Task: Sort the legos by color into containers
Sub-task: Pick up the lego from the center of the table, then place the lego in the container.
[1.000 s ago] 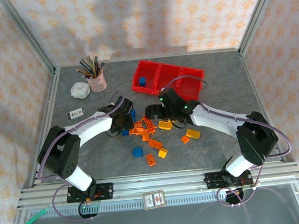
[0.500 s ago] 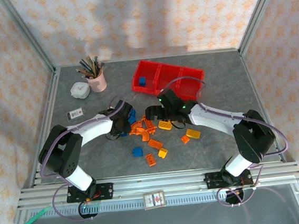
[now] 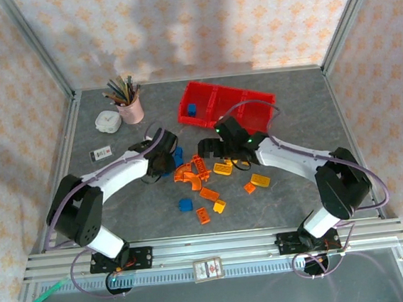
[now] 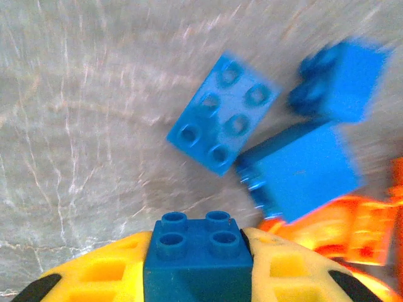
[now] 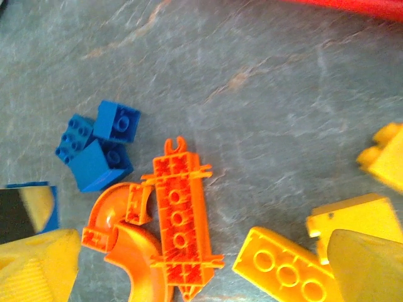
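Observation:
My left gripper (image 4: pixel 197 236) is shut on a blue two-by-two lego (image 4: pixel 189 270) and holds it just above the table. Below it lie three more blue legos (image 4: pixel 223 113). From above, the left gripper (image 3: pixel 165 159) sits at the left end of the lego pile. My right gripper (image 3: pixel 213 153) stands open over the pile. Between its yellow fingers (image 5: pixel 38 264) lie a long orange plate (image 5: pixel 181 217), a curved orange piece (image 5: pixel 135 251) and a yellow brick (image 5: pixel 283 270). The red containers (image 3: pixel 224 104) stand behind, with one blue lego (image 3: pixel 192 110) in the left compartment.
More legos are scattered toward the near edge: a blue one (image 3: pixel 185 204), orange ones (image 3: pixel 203 215) and yellow ones (image 3: pixel 260 180). A pink pencil cup (image 3: pixel 130 109), a white round dish (image 3: pixel 107 121) and a small card (image 3: pixel 101 154) lie at the back left.
The left gripper has closed on the blue brick and shifted slightly toward the back. The right gripper has stayed open and barely moved.

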